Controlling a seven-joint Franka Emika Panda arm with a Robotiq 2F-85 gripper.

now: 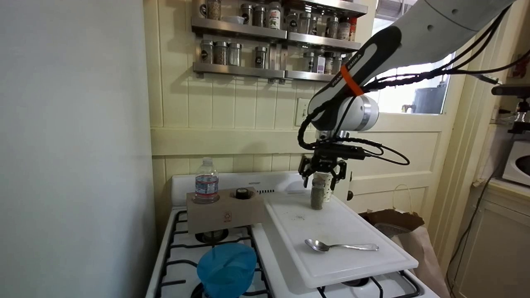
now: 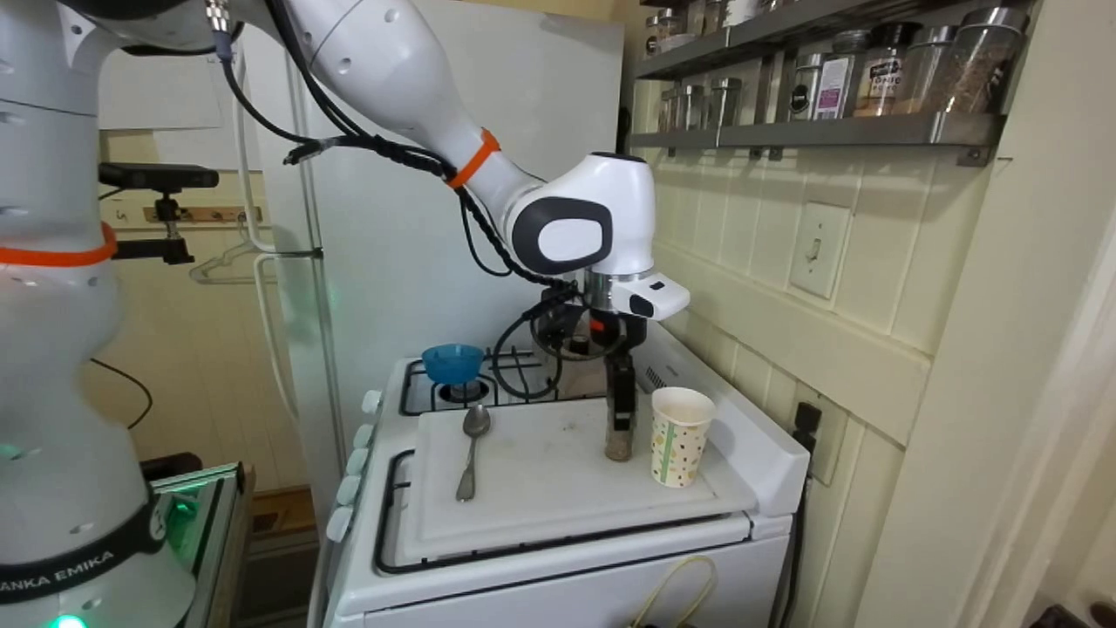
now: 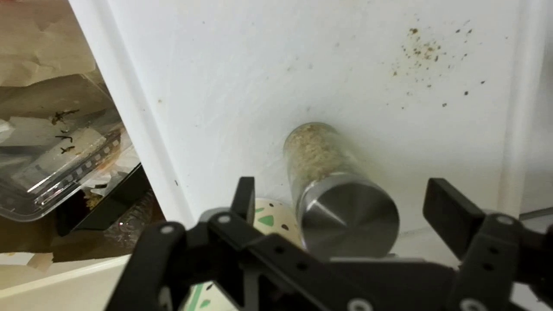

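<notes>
Standing on our board (image 1: 348,225), set, we judge: one jar (image 1: 317,196), unheld. Gripper (image 3: 345,203) spread wide around it, not yet clear.

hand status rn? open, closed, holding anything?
Hand: open, holding nothing; its fingers stand on either side of the jar, a gap showing on both sides in the wrist view.

In an exterior view, the jar (image 1: 317,198) on the board (image 1: 285,223) is straddled by the claw (image 1: 319,183), backed by the cup (image 1: 328,193) and fronted by the spoon (image 1: 324,247). Left of the board, a bottle (image 1: 206,185) is placed in the box (image 1: 225,216), set behind the bowl (image 1: 227,269).
</notes>
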